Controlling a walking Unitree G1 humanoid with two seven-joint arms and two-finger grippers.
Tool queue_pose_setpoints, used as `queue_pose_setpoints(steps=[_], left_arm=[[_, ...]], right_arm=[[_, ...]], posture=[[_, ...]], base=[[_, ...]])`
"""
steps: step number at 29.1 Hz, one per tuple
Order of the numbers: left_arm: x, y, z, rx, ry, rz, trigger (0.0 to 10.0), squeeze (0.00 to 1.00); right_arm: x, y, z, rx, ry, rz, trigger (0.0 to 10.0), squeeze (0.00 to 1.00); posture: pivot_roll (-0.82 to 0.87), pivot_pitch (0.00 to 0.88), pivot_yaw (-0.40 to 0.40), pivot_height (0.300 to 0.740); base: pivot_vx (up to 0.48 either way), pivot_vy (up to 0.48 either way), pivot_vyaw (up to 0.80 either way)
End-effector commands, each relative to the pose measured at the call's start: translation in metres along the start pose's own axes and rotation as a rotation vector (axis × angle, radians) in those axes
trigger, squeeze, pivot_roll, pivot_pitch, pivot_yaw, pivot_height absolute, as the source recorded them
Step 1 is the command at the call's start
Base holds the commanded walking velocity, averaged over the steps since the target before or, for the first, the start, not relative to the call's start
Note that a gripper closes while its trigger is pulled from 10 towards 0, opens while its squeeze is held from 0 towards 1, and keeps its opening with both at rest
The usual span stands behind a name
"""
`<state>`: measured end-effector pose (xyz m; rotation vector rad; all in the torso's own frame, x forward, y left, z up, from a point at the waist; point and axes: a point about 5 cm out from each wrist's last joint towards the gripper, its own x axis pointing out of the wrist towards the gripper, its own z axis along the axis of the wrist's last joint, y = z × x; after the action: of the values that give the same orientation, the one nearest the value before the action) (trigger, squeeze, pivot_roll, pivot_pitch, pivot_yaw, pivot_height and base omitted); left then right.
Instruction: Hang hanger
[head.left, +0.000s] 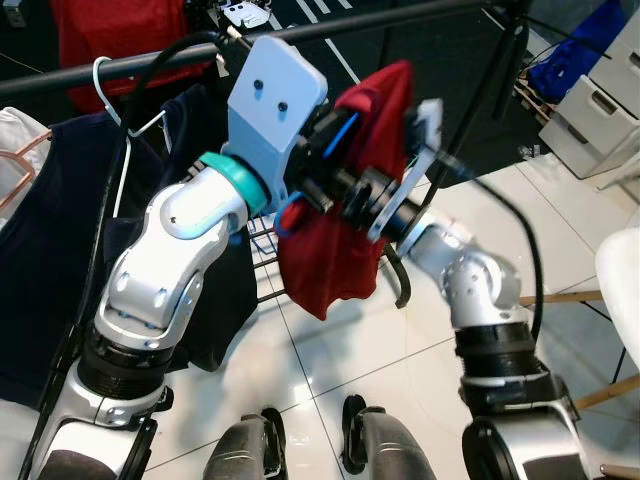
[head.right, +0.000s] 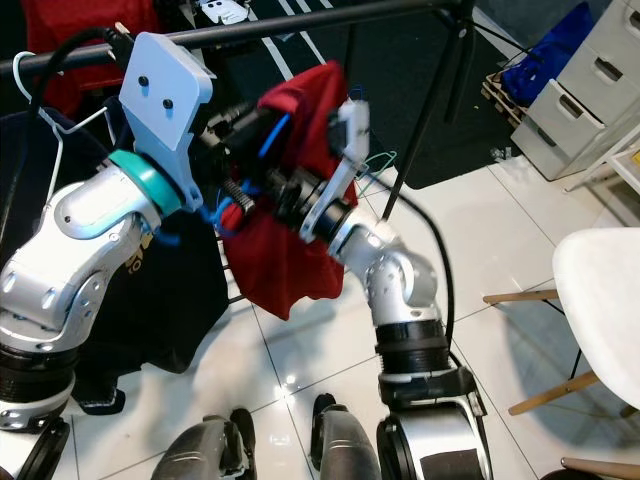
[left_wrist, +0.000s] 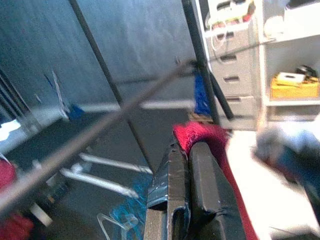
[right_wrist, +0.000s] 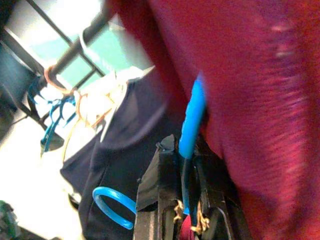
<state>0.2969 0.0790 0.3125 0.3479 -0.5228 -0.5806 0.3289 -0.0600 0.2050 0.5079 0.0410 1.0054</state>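
White glossy tile floor (head.right: 470, 230), dark mat behind; black clothes rail (head.left: 150, 62) crosses above both arms.

Blue hanger (right_wrist: 192, 117) carries a red shirt (head.left: 345, 250). Hanger is held just below the rail, between the two tools. In the right wrist view its blue bar runs lengthwise up out of the right tool (right_wrist: 182, 165), along the finger axis; a blue loop of it curls just beside that tool. Which way the hook points: cannot tell, shirt covers it.

Right tool: fingers closed on the blue hanger bar, red shirt draped against them.
Left tool (left_wrist: 192, 165): fingers pressed together, no gap visible, red fabric just beyond the tips; whether it pinches the fabric cannot be told.

Surroundings: white hanger (head.left: 112, 95) with a dark navy garment (head.left: 60, 250) already on the rail, on the far side of the left tool. White drawer unit (head.right: 575, 95) and white chair (head.right: 600, 300) well apart from the right tool.

Legible writing: yellow "TO" on the dark garment.
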Motion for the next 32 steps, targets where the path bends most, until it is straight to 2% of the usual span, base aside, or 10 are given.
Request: queue_pose_setpoints(steps=[1,11,15,20,21,22,23,30,31,32], left_arm=[[0.003,-0.004,0.008,0.043,-0.060,-0.006,10.0,0.00],[-0.002,-0.021,0.008,0.127,-0.101,-0.132,10.0,0.00],[-0.007,-0.033,0.003,0.283,-0.135,-0.243,10.0,0.00],[-0.002,-0.033,0.000,0.345,-0.144,-0.229,10.0,0.00],[0.001,-0.032,-0.001,0.372,-0.143,-0.208,10.0,0.09],[0.001,-0.032,-0.001,0.372,-0.143,-0.208,10.0,0.09],[0.003,-0.030,-0.003,0.388,-0.133,-0.183,10.0,1.00],[0.007,-0.022,-0.008,0.470,-0.097,-0.115,10.0,1.00],[0.006,-0.018,-0.009,0.493,-0.092,-0.116,10.0,0.00],[0.006,-0.018,-0.009,0.493,-0.092,-0.116,10.0,0.00]], right_arm=[[0.002,0.004,-0.002,-0.002,0.015,0.014,0.0,0.00],[0.004,0.005,0.008,0.046,-0.074,0.024,0.0,0.00],[0.006,0.011,0.012,0.053,-0.078,0.083,0.0,0.00],[0.008,0.016,0.008,0.051,-0.061,0.106,0.0,0.00],[0.008,0.017,0.006,0.053,-0.057,0.109,0.0,0.00],[0.008,0.017,0.006,0.053,-0.057,0.109,0.0,0.00],[0.007,0.017,0.005,0.055,-0.055,0.109,0.0,0.00],[0.008,0.018,0.005,0.058,-0.060,0.110,0.0,0.00],[0.007,0.018,0.005,0.058,-0.063,0.111,0.0,0.00],[0.007,0.018,0.005,0.058,-0.063,0.111,0.0,0.00]], posture=[[-0.14,0.141,0.050,0.740],[-0.13,0.144,0.057,0.740],[-0.12,0.142,0.056,0.740],[-0.12,0.143,0.057,0.740],[-0.12,0.144,0.057,0.740],[-0.12,0.144,0.057,0.740],[-0.12,0.144,0.057,0.740],[-0.12,0.145,0.057,0.740],[-0.12,0.145,0.057,0.740],[-0.12,0.145,0.057,0.740]], base=[[0.000,0.000,0.00],[0.000,0.000,0.00],[0.000,0.000,0.00],[0.000,0.000,0.00],[0.000,0.000,0.00],[0.000,0.000,0.00],[0.000,0.000,0.00],[0.000,0.000,0.00],[0.000,0.000,0.00],[0.000,0.000,0.00]])
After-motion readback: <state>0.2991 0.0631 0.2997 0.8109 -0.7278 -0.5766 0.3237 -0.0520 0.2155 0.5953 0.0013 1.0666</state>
